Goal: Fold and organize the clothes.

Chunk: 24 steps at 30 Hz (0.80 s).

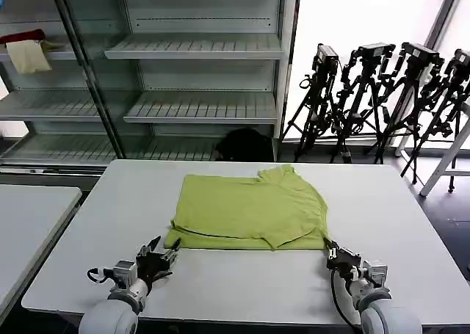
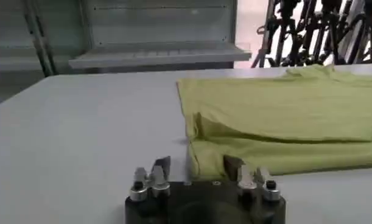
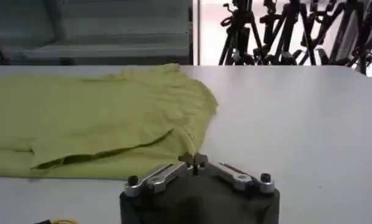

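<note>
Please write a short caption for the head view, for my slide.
Both grippers rest at the near edge of a partly folded green t-shirt: left gripper open, right gripper shut at its corner.

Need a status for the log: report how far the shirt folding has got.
Done: the lime-green t-shirt lies on the white table, partly folded, with a layer turned over along its near edge. In hand: the right claw is shut at the shirt's near right corner; the left claw is open just short of the near left corner. Left: further folds into a compact rectangle.
</note>
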Tool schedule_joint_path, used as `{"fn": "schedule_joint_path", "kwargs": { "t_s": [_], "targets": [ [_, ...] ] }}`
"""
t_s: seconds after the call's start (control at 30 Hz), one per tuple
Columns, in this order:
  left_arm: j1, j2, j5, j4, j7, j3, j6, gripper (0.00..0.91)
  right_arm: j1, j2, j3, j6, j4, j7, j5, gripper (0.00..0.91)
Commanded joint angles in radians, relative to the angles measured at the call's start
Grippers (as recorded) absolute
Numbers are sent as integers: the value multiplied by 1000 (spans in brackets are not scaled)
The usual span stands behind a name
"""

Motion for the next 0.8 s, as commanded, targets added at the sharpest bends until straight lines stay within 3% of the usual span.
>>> {"fn": "schedule_joint_path", "kwargs": {
  "t_s": [0.03,0.47,0.67,0.8],
  "targets": [
    [8,-3,12,-3,28,17,4,0,-3,-1,1,0,7,1,2,0],
    [37,4,70,-26,39,11,-37,0,-55,-15,17,-1,48,9,55,0],
    [174,38,8,-177,32,-45,-27,0,-179,-30,16,-2,140,68,153,0],
    [266,63,-47,-283,0,-84,-3,0,-284,-41,7,-2,230,143,239,0]
  ]
}}
